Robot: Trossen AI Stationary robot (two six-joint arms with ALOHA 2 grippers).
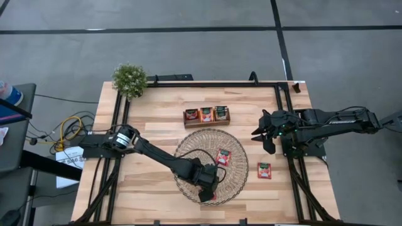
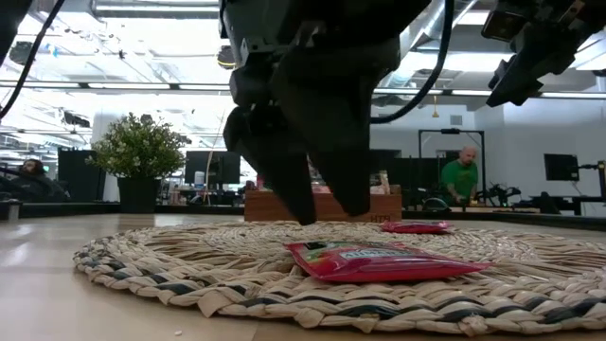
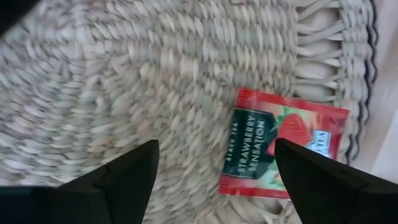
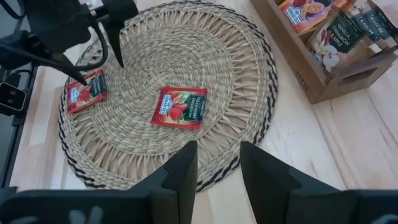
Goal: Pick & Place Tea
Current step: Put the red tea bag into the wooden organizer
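A red strawberry tea sachet (image 3: 280, 146) lies flat on the round woven mat (image 1: 188, 147), near the mat's near edge. My left gripper (image 1: 207, 188) hangs open just above it, fingers pointing down, touching nothing; the low view shows its fingertips (image 2: 322, 204) clear above the sachet (image 2: 379, 260). A second red sachet (image 1: 223, 157) lies mid-mat, and a third (image 1: 264, 170) lies on the table right of the mat. My right gripper (image 1: 267, 135) is open and empty, raised right of the mat.
A brown wooden three-compartment tray (image 1: 206, 115) with sachets standing in it sits beyond the mat's far edge. A potted plant (image 1: 129, 79) stands at the far left corner. Black frame rails run along the table's left, right and far sides. A person in green (image 2: 460, 175) is far behind.
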